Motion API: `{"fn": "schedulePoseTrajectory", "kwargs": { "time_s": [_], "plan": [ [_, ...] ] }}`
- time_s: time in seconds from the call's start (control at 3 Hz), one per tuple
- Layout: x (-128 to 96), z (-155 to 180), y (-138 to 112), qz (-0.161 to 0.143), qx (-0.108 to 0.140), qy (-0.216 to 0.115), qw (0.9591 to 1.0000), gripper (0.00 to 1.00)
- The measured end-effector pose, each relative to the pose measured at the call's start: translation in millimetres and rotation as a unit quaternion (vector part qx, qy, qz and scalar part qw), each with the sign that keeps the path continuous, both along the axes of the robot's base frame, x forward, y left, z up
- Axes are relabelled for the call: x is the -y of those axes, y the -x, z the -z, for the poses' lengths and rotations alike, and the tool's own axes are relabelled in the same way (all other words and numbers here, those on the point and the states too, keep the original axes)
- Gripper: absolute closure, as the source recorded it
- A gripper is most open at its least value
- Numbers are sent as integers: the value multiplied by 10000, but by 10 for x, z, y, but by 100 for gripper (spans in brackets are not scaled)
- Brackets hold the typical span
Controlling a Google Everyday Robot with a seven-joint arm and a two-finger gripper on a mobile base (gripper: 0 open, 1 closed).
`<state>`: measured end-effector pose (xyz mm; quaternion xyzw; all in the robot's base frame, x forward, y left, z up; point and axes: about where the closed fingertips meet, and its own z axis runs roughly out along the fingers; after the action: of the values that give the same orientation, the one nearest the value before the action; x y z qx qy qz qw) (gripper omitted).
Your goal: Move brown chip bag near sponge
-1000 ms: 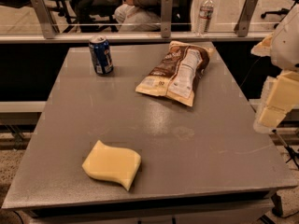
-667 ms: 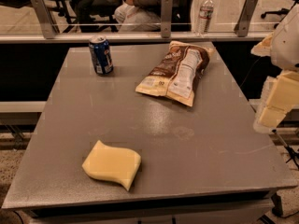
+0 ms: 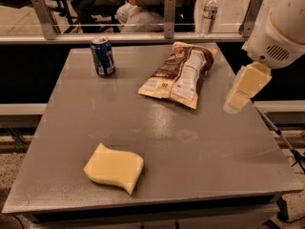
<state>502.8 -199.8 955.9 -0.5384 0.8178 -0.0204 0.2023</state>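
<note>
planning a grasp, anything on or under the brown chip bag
Nothing lies on the brown chip bag; it rests on the gray table. Anything beneath it is covered. The tool hangs to its right, not touching.

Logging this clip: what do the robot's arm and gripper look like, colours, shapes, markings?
The arm is a smooth, rounded white casing with a small patch of dark vent slots near its lower end. The gripper, over the table's right edge beside the chip bag, is pale yellow and blocky, built of angular stacked pieces. No lettering shows on either.
</note>
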Motion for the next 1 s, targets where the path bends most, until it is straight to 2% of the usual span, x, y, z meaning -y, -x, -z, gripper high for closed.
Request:
{"fn": "schedulePoseTrajectory", "kwargs": {
  "time_s": [0.33, 0.67, 1.0],
  "plan": [
    [-150, 215, -340, 788, -48, -281, 9965, 0],
    [-277, 334, -475, 1258, -128, -503, 9907, 0],
    [-419, 523, -595, 1596, -169, -547, 9855, 0]
  ]
}}
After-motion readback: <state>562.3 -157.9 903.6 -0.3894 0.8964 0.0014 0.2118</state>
